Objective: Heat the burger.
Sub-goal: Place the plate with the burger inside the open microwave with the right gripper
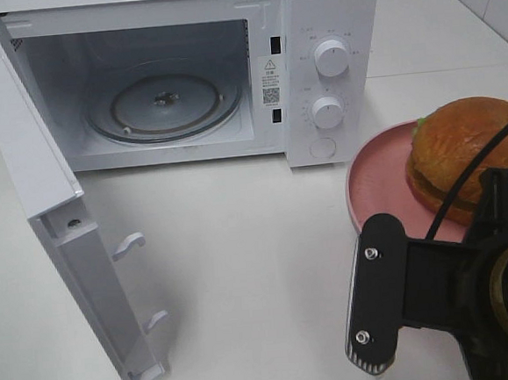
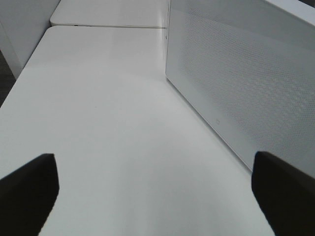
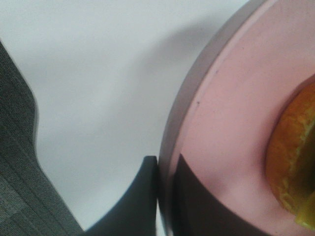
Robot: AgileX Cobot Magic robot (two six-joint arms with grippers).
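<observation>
Here the microwave door [image 1: 38,181] stands open; the right end effector [image 3: 166,164] pinches the rim of the pink plate [image 1: 378,180] carrying the burger [image 1: 462,152]; loading and heating not yet done; left end effector [image 2: 153,164] spread, empty.

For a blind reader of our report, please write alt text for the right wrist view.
The right gripper is shut on the rim of a pink plate, pinching it from both sides. The burger lies on the plate, over a white table.

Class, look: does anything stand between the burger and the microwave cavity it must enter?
Nothing visible does. The door is swung open, and the burger sits on the plate, whose rim the right tool clamps.
</observation>
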